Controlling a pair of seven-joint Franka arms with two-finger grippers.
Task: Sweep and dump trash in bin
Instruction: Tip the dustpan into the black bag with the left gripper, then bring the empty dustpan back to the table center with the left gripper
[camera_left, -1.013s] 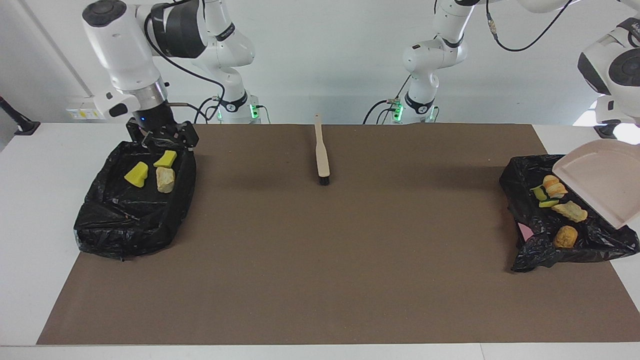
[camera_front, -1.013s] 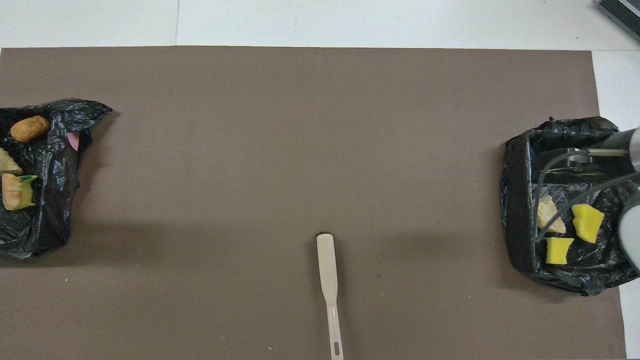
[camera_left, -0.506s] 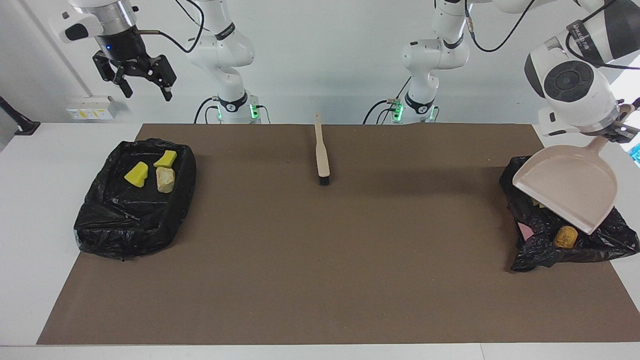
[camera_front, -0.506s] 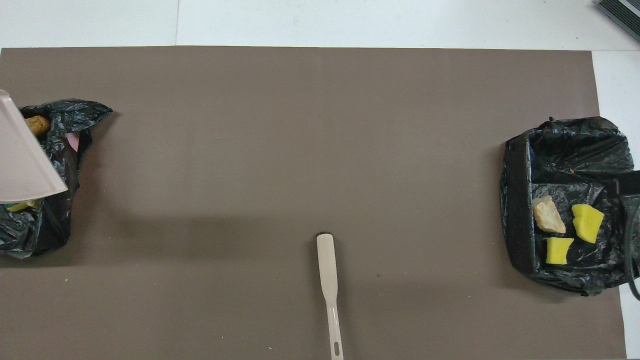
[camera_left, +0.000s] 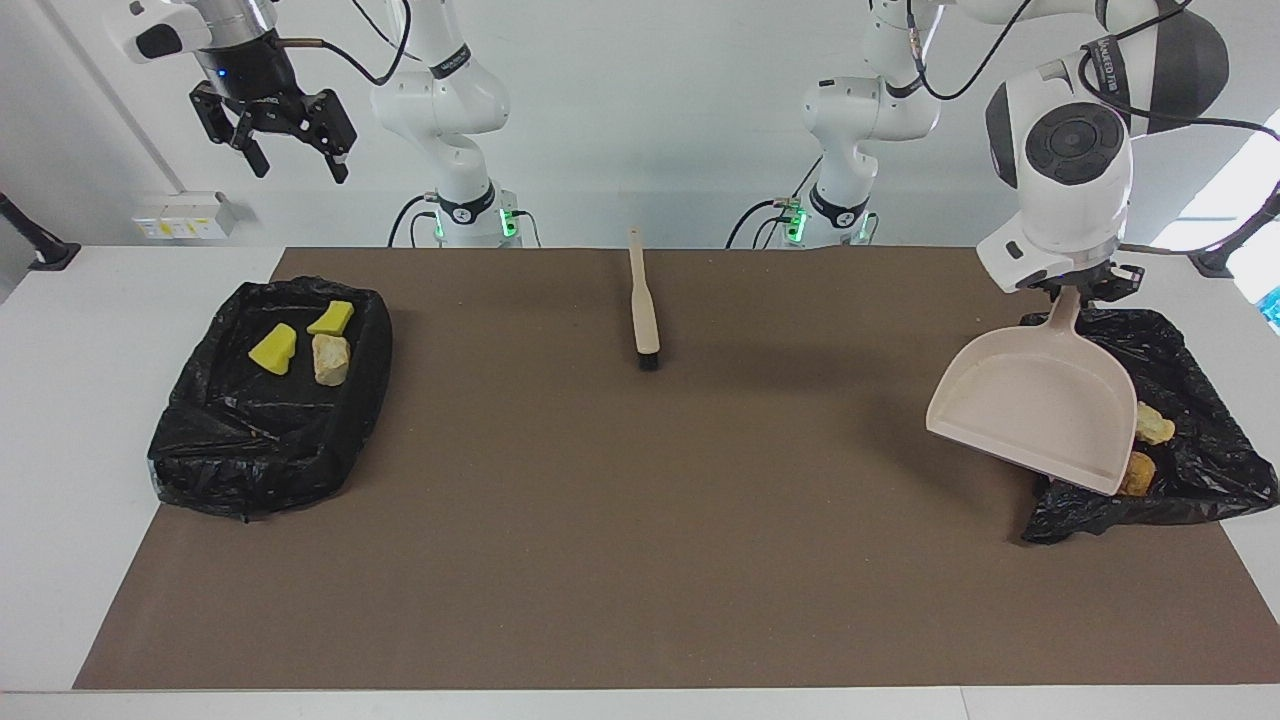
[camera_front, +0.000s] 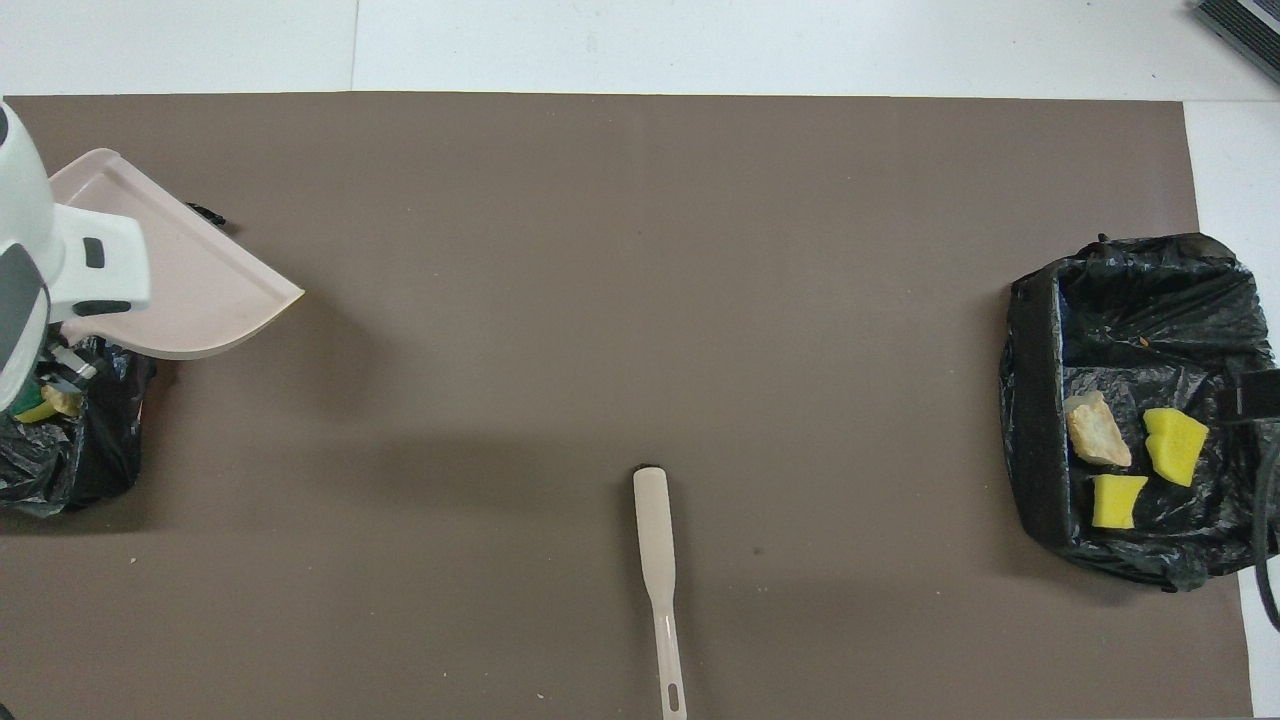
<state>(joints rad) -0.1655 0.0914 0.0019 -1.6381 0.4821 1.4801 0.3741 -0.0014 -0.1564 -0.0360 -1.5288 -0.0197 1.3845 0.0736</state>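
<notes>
My left hand (camera_left: 1085, 288) grips the empty dustpan (camera_left: 1035, 410) over the bin (camera_left: 1190, 470) holding trash (camera_left: 1152, 424), my right hand (camera_left: 283, 160) open, and swinging low could snag the bag and spill it onto the table (camera_left: 640, 520).

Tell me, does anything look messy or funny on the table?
Nothing is spilled. The trash sits inside the two black bins, and the brush lies flat on the mat. One odd sight: the left gripper holds the empty dustpan tilted in the air. The right gripper waits, open.
</notes>
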